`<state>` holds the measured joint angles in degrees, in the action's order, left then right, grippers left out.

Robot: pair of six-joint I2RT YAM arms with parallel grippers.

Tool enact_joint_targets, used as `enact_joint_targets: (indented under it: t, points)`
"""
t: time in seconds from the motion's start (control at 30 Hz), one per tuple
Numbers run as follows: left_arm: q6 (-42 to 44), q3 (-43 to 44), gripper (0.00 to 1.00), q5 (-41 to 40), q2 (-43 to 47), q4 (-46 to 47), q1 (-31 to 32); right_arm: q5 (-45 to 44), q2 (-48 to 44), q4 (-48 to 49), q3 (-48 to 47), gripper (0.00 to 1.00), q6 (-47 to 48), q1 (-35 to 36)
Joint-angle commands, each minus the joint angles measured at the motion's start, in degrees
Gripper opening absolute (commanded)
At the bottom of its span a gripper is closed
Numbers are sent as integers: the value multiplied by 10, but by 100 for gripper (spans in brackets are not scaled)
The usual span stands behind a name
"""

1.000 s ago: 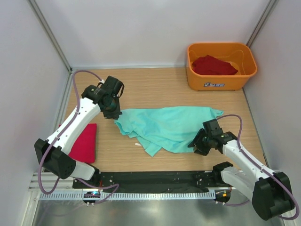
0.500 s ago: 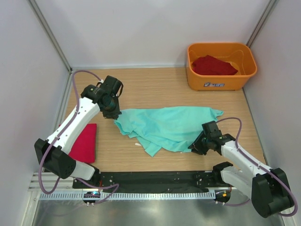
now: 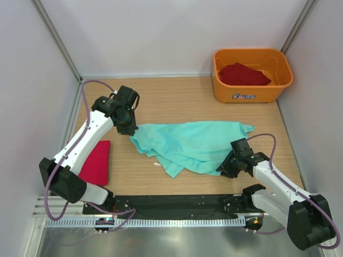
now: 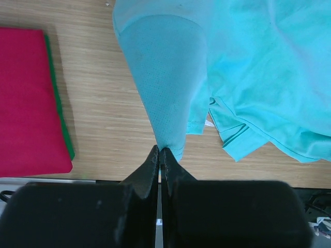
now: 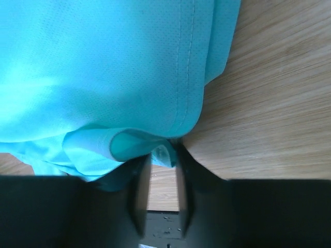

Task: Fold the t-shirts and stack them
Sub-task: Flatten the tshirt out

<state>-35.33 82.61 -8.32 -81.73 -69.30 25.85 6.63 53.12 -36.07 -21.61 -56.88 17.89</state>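
A mint-green t-shirt [image 3: 193, 142] lies crumpled across the middle of the table. My left gripper [image 3: 130, 128] is shut on its left corner [image 4: 165, 93], and the cloth rises in a cone up to the jaws [image 4: 160, 150]. My right gripper [image 3: 224, 167] is at the shirt's near right hem. In the right wrist view its jaws [image 5: 163, 150] stand a narrow gap apart with a fold of the hem [image 5: 170, 152] between the tips. A folded deep red t-shirt [image 3: 96, 162] lies flat at the left [image 4: 26, 103]. Another red t-shirt [image 3: 244, 74] sits in the tub.
The orange plastic tub [image 3: 252, 92] stands at the back right corner. Grey walls close in both sides. A black strip and metal rail [image 3: 177, 203] run along the near edge between the arm bases. Bare wood shows behind the shirt.
My right gripper's jaws have narrowed around the shirt's hem and it has nudged slightly right. The left gripper keeps its hold and has not moved.
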Motion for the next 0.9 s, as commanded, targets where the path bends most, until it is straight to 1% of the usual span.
enact_joint_targets:
  t: [0.0, 0.07, 0.17, 0.23, 0.3, 0.43, 0.67, 0.87]
  points:
    - [1, 8, 0, 14, 3, 12, -3, -7, 2, -23, -25, 39, 24, 2]
    - [-1, 5, 0, 15, 3, 14, -3, -2, 4, -34, -30, 47, 27, 2]
    - [-3, 5, 0, 16, 4, 12, -3, -5, -16, -58, -39, 52, 24, 2]
    - [-4, 8, 0, 18, 4, 10, -3, -7, -28, -71, -42, 52, 18, 3]
    - [-3, 8, 0, 18, 3, 7, -3, -1, -32, -73, -39, 52, 10, 1]
    - [2, 11, 0, 23, -1, 4, -3, 11, -24, -37, -9, 50, -22, 2]
    - [3, 17, 0, 35, -9, 2, -2, -8, -24, 17, 22, 46, -116, 2]
    - [3, 12, 0, 35, -3, 4, -3, -40, -21, -9, 32, 39, -152, 2]
